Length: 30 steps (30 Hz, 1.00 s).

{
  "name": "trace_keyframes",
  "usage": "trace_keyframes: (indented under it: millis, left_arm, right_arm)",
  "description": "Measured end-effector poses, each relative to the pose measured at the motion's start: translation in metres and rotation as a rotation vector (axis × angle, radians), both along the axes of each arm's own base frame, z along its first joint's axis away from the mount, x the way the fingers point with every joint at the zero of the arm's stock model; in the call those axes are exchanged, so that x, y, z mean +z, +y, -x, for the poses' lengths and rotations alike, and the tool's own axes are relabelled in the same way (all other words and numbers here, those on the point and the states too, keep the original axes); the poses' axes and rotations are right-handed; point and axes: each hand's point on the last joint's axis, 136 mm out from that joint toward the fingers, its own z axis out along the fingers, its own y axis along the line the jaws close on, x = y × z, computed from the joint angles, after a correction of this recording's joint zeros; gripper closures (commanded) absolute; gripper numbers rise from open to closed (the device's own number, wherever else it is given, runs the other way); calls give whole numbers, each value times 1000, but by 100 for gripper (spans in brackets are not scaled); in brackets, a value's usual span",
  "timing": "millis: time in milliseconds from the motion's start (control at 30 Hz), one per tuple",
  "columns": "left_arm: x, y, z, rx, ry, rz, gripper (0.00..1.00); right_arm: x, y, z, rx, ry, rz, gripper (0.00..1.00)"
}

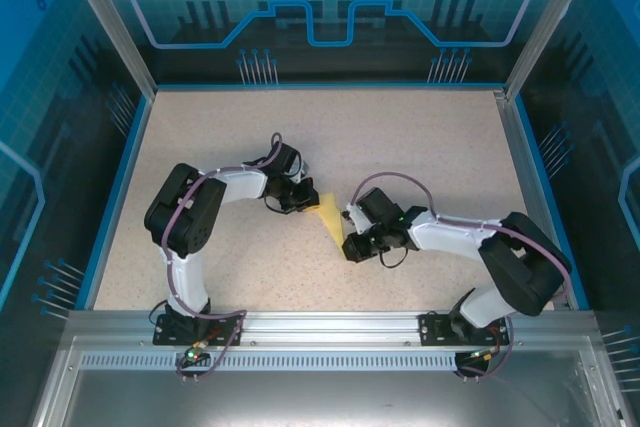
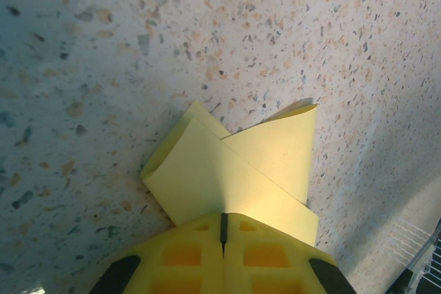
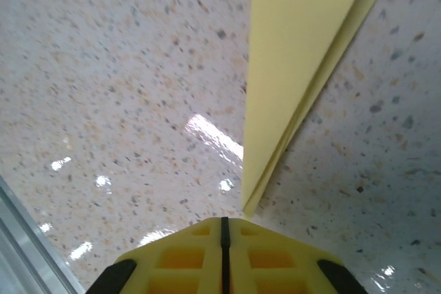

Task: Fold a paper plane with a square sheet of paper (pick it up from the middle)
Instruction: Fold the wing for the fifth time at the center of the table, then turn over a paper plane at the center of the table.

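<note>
Left fingers point(image 2: 186, 258) clamped on the half-folded paper plane point(image 2: 234, 170); right fingers point(image 3: 186, 258) together at its tip, grip uncertain. If I pull apart, creases could tear.

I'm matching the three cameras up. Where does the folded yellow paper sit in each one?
Top external: folded yellow paper at centre, between the arms.
Left wrist: paper at lower centre.
Right wrist: paper at upper right, tapering downward.
Shared landmark: speckled tabletop.
</note>
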Motion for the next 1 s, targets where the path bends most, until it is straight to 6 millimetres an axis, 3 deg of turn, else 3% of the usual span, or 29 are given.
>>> trace_keyframes:
  millis: [200, 300, 567, 667, 867, 1000]
  left_arm:
    - [1, 0, -1, 8, 2, 3, 80]
    - [10, 0, -4, 25, -3, 5, 71]
    - [82, 8, -18, 83, -187, 7, 55]
    - [95, 15, -16, 121, -220, -37, 49]
    - [78, 11, 20, 129, -158, -238, 33]
    - [71, -8, 32, 91, -142, -357, 29]
  right_arm:
    - [23, 4, -41, -119, -105, -23, 88]
    - [24, -3, -56, -191, -138, -7, 76]
    - [27, -25, -80, -372, -190, 45, 47]
    - [32, -31, -86, -421, -196, 35, 39]
    - [44, -53, -102, -536, -225, 30, 26]
    - [44, -74, -106, -610, -243, 53, 24]
